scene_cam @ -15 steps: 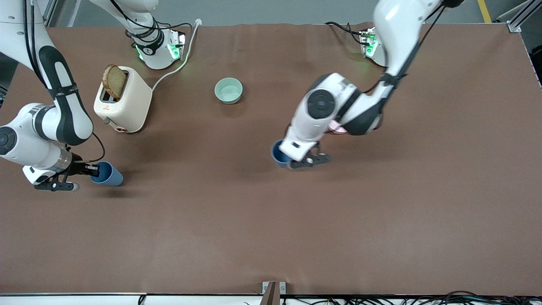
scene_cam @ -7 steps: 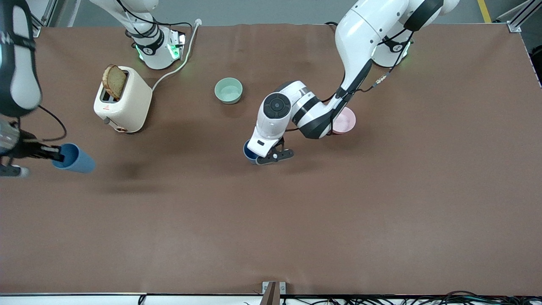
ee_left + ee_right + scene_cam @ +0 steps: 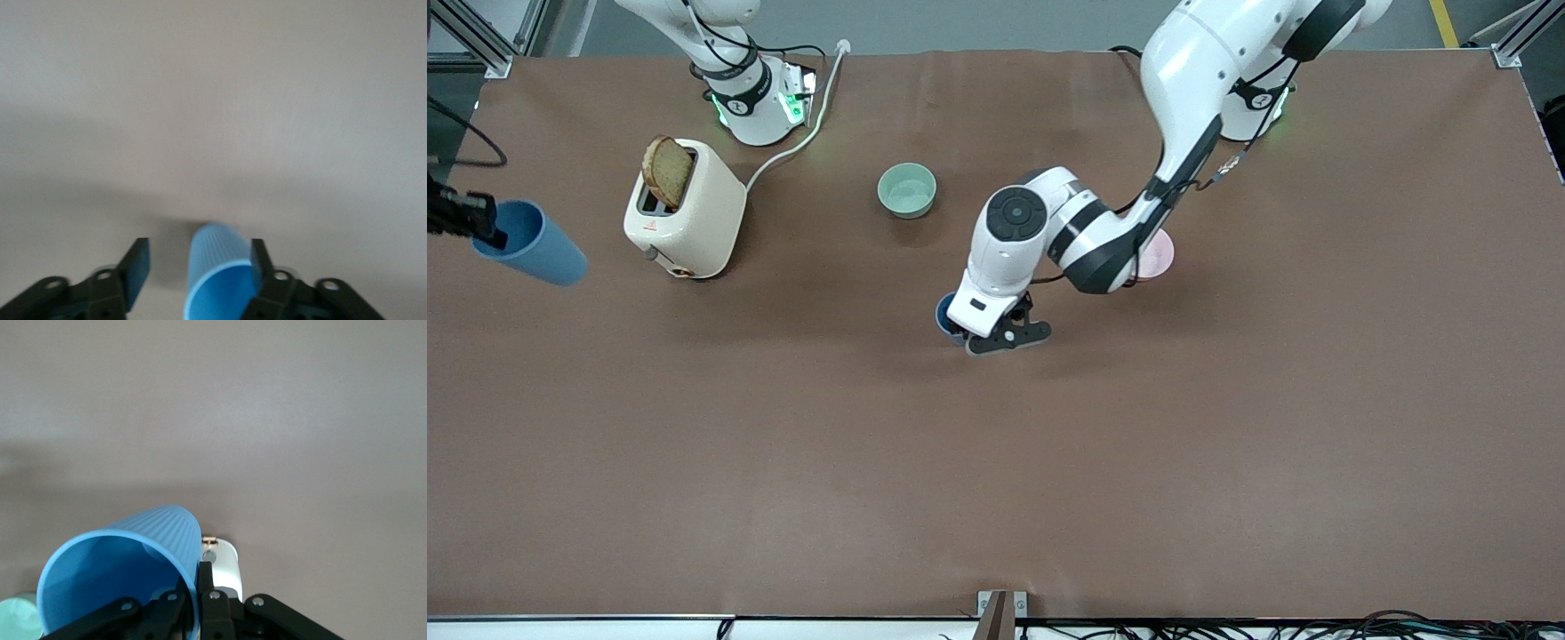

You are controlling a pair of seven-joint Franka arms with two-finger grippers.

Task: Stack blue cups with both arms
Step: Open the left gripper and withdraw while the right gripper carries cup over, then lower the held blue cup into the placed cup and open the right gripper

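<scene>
1. Front view: the right gripper [image 3: 458,218] sits at the very edge of the picture, over the right arm's end of the table [image 3: 996,462], pinching the rim of a raised blue cup [image 3: 532,244] that tilts mouth-toward-the-gripper. My guess is it is lifted so it can be carried across and dropped into the other one. Beside it stands a toaster [image 3: 687,212] with bread; a mint-green bowl [image 3: 907,190] lies farther up the table. The left gripper [image 3: 996,336] is down near the table's middle at the second blue cup [image 3: 945,314], with a pink bowl [image 3: 1154,253] half hidden under that arm.

2. Left wrist view: the left gripper [image 3: 197,270] stands wide apart, one finger [image 3: 259,263] touching the second blue cup [image 3: 217,270] and the other clear of it. It grips nothing, so I judge the cup is resting there as the stacking base.

3. Right wrist view: the right gripper [image 3: 197,590] is closed tight on the blue cup [image 3: 127,570] wall, one finger inside the mouth.
</scene>
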